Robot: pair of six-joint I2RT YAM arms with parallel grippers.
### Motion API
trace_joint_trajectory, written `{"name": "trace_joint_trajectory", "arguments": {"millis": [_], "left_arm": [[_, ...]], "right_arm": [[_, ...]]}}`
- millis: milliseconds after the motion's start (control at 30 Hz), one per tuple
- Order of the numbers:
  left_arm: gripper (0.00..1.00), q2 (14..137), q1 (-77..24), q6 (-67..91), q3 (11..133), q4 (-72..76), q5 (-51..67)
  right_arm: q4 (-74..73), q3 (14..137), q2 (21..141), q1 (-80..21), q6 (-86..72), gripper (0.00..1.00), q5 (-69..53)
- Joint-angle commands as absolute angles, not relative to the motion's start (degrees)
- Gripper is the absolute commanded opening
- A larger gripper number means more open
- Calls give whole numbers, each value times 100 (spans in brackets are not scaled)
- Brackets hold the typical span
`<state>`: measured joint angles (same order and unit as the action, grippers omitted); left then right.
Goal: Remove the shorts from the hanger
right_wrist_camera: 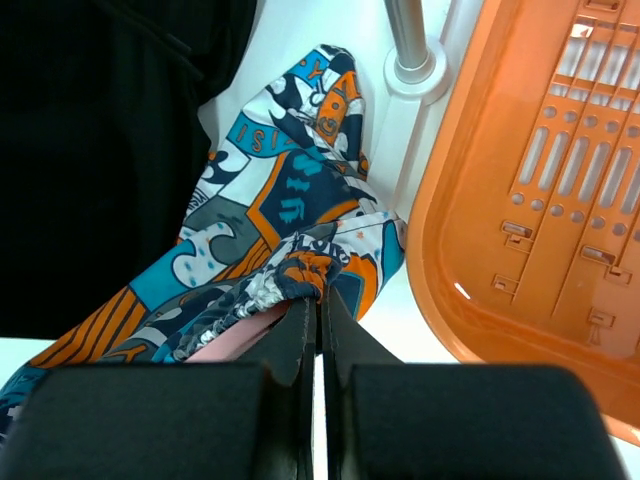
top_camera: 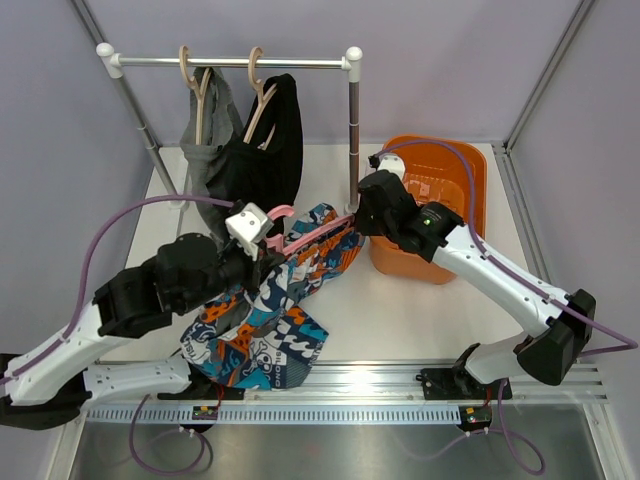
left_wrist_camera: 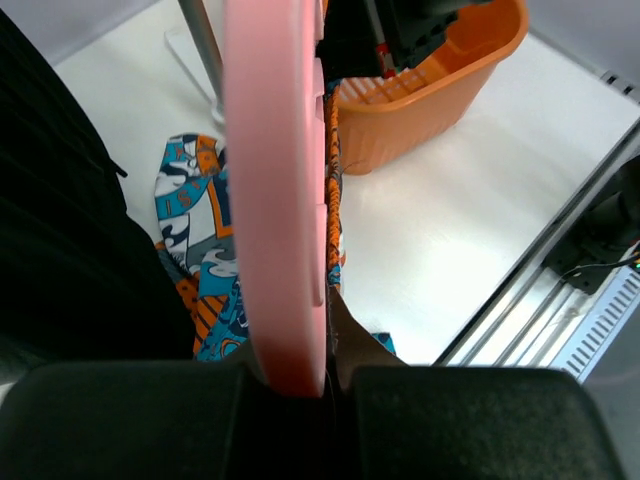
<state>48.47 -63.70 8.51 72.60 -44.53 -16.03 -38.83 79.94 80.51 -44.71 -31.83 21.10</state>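
Pink hanger (left_wrist_camera: 275,200) fills the left wrist view, clenched edge-on in the left gripper (left_wrist_camera: 300,375), jaws tight on the plastic. It's off the rail (top_camera: 230,62) and held well above the table (top_camera: 400,310), between the two arms.

Printed shorts (top_camera: 270,340) are still threaded on it. The waistband is bunched along the bar and the legs hang down in front of the left arm, hem near the table's front edge. Right gripper (right_wrist_camera: 320,300) is clamped on the gathered waistband at the hanger's far end, no gap between its fingers (right_wrist_camera: 295,335). Pink plastic shows just under the fabric there. Can't tell if the pinch has cloth only or the hanger tip too.

Grey shorts (top_camera: 205,165) and black shorts (top_camera: 275,150) hang on two wooden hangers (top_camera: 200,100) on the rail, untouched by either arm. Orange basket (top_camera: 470,170) sits right of the rail post, behind the right arm. Nothing visible inside it.

Progress, my read: early. One pair has its hanger down and both grips set, but the strip itself isn't done. Two pairs not started. The next move probably has the right arm drawing the waistband off the hanger end while the left holds it steady. Risk: elastic snags on the tip, or the hanger is caught in the pinch.
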Motion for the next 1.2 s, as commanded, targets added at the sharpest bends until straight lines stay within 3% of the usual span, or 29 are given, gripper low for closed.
{"name": "trace_joint_trajectory", "arguments": {"millis": [0,400,733,933,1167], "left_arm": [[0,4360,-6425,773,7374,-4421,-1327],[0,4526,-6425,1081,6741,-2280,-3049],[0,5756,-6416,476,7522,-466,-4437],[0,6240,-6311,-421,8120,624,-5265],[0,6653,-5696,-132,9386,-456,-5054]], "right_arm": [[-3920,8183,8007,-4254,-2988,0,2549],[-3770,8226,7612,-4719,-3015,0,1846],[-4175,9061,7488,-5256,-2848,0,1626],[-4614,10115,7620,-5256,-2602,0,1583],[-5438,12299,8085,-5256,-2084,0,2521]]}}
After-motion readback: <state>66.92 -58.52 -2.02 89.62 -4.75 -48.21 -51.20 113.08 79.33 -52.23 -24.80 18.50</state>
